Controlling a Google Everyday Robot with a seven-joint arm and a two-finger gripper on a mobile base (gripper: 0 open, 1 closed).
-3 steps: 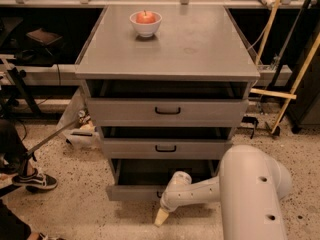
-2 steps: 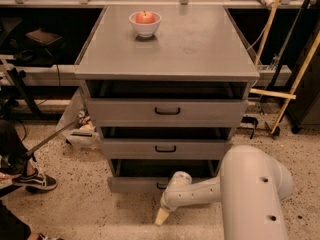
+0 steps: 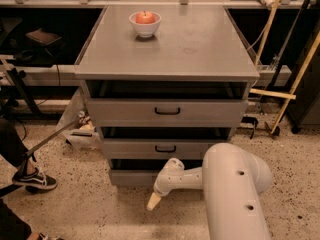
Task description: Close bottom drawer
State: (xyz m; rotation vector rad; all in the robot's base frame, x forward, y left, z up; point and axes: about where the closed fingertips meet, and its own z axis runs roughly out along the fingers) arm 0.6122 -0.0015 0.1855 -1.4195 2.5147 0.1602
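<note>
The bottom drawer (image 3: 131, 177) is the lowest of three in the grey metal cabinet (image 3: 167, 49). Its plain grey front stands slightly out from the cabinet, with a dark gap above it. The handle is hidden behind my arm. My gripper (image 3: 153, 202) hangs at the end of the white arm, just in front of the drawer's front at its middle, pointing down toward the floor. The two drawers above, the top drawer (image 3: 167, 111) and the middle drawer (image 3: 165, 148), show black handles.
A white bowl with a red apple (image 3: 145, 21) sits on the cabinet top. A person's shoe (image 3: 34, 180) is on the speckled floor at left. Wooden poles (image 3: 295, 79) lean at right. Shelving runs behind.
The bottom drawer's front has moved back toward the cabinet, and my arm has moved in with it.
</note>
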